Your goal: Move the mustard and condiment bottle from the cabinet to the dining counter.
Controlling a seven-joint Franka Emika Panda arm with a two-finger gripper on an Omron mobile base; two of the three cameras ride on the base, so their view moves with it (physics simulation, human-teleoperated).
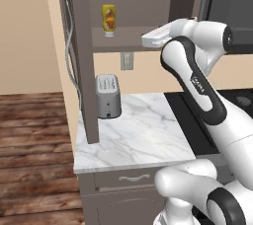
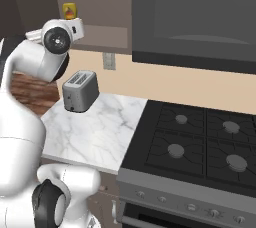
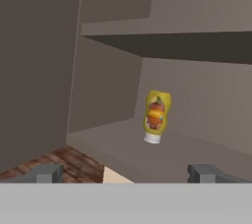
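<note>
The mustard (image 3: 156,116) is a yellow squeeze bottle with an orange-red label, standing cap-down on the bottom shelf of the open cabinet (image 3: 202,90). In the base views the mustard (image 1: 109,19) (image 2: 69,10) stands at the left of that shelf. My gripper (image 3: 127,173) is open and empty, its tips wide apart, a short way in front of the bottle and pointing at it. The white hand (image 1: 157,37) hovers at the shelf's front edge, right of the mustard. The condiment bottle and the dining counter are out of view.
The cabinet's open door (image 1: 82,66) juts out over the small marble worktop (image 1: 141,135). A silver toaster (image 1: 107,95) stands under the cabinet. A black stove (image 2: 200,144) lies to the right, with a dark microwave (image 2: 200,17) above it.
</note>
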